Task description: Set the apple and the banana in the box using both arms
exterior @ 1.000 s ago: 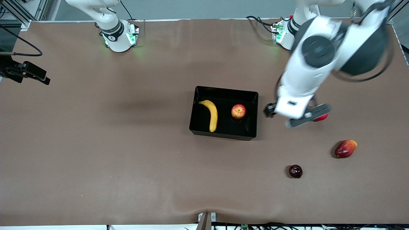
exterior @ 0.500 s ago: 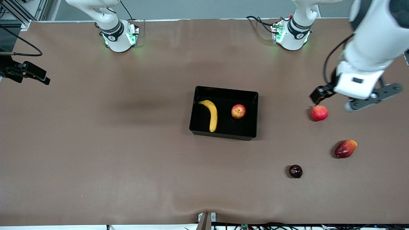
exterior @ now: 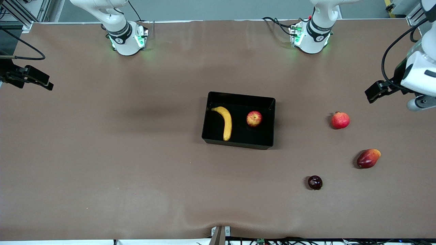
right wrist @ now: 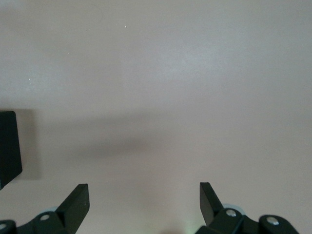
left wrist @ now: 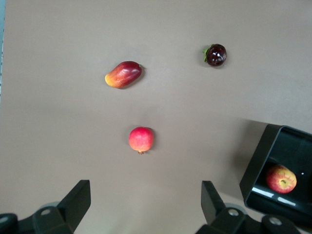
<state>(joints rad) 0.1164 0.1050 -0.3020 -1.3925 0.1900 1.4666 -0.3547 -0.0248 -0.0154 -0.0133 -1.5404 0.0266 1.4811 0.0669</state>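
The black box sits mid-table, and its corner also shows in the left wrist view. Inside it the yellow banana lies toward the right arm's end. The red and yellow apple rests beside it, and the apple shows from the left wrist too. My left gripper hangs open and empty over the table's edge at the left arm's end; its fingers stand wide apart. My right gripper is open and empty over bare table, with a dark corner at that view's edge.
Three loose fruits lie toward the left arm's end: a round red one with a crown tip, an elongated red-orange one, and a small dark one nearest the front camera. My black right gripper juts in at the right arm's end.
My left arm has swung away from beside the box out to the left arm's end of the table, uncovering the round red fruit. Its gripper stayed open. Banana and apple have not moved.
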